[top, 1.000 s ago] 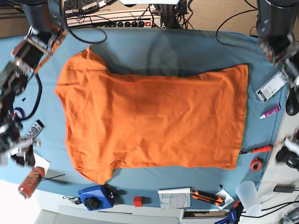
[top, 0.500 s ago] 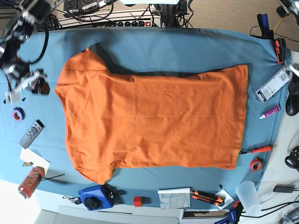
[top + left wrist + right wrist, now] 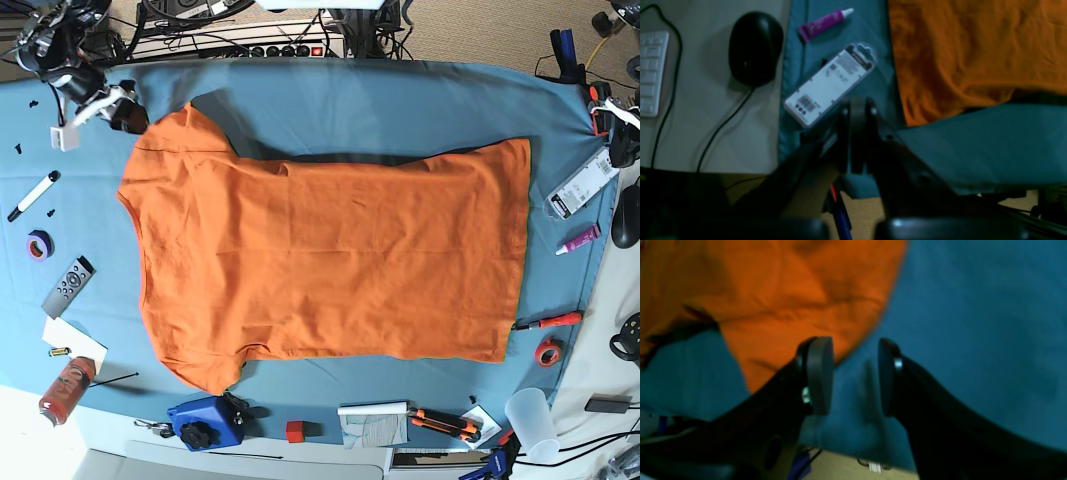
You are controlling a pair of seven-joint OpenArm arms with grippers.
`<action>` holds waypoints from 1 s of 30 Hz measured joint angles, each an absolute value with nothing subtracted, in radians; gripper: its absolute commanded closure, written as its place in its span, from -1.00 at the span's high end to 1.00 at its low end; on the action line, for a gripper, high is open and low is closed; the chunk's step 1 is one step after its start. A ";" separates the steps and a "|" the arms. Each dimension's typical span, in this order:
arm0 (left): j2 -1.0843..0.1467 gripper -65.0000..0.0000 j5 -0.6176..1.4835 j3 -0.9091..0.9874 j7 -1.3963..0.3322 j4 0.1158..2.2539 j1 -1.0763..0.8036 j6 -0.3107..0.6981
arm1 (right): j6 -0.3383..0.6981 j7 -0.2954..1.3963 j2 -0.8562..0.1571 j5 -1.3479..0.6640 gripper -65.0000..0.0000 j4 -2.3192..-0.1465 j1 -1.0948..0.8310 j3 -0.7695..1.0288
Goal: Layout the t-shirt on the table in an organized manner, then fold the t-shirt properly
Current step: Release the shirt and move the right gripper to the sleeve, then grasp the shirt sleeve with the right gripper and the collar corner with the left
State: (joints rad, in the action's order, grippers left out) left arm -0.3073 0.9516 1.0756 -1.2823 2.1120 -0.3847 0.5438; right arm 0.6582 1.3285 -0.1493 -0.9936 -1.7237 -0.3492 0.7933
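The orange t-shirt [image 3: 330,260] lies spread flat on the blue-teal table [image 3: 400,105], neck end to the left and hem to the right. My right gripper [image 3: 118,108] is open at the far left corner, just beside the upper sleeve. In the right wrist view its fingers [image 3: 820,373] hang above the sleeve edge [image 3: 790,306] and the bare cloth [image 3: 973,340], holding nothing. My left gripper [image 3: 618,122] is at the table's right edge, off the shirt. In the left wrist view it [image 3: 857,106] looks shut and empty, above the table edge near the shirt's hem corner [image 3: 957,66].
Left edge: black marker [image 3: 32,195], purple tape roll [image 3: 38,243], remote [image 3: 68,285], spray can [image 3: 65,388]. Front: blue device [image 3: 205,422], orange cutter [image 3: 445,422], cup [image 3: 532,420]. Right: blister pack [image 3: 830,85], purple tube [image 3: 823,23], mouse [image 3: 755,48], screwdriver [image 3: 550,321], red tape [image 3: 548,352].
My right gripper has moved from the left edge up to the far left corner beside the sleeve. The left arm has drawn back toward the right edge. The shirt has not moved.
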 measured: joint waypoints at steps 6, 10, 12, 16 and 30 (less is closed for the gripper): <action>-0.308 -1.00 0.951 1.076 -1.282 2.112 -0.385 0.544 | 0.678 1.222 -0.150 -1.037 -0.30 -1.562 -0.312 0.651; -0.307 -1.00 0.952 1.076 -1.282 2.112 -0.385 0.544 | 0.706 1.188 -0.125 -1.076 -0.30 -1.452 -0.260 0.625; -0.308 -1.00 0.951 1.076 -1.282 2.112 -0.385 0.544 | 0.721 1.205 -0.116 -1.080 -0.30 -1.432 -0.249 0.625; -0.307 -0.95 0.983 1.076 -1.282 2.112 -0.385 0.544 | 0.735 1.257 -0.119 -1.088 -0.59 -1.430 -0.238 0.627; -0.181 -0.51 1.034 1.076 -1.286 2.112 -0.385 0.544 | 0.692 1.416 -0.116 -0.985 -1.00 -1.728 -0.302 0.672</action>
State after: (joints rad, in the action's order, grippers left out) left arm -0.1806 1.0340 1.0756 -1.2861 2.1120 -0.3851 0.5438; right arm 0.6918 1.4162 -0.1162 -0.9848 -1.7283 -0.3023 0.6720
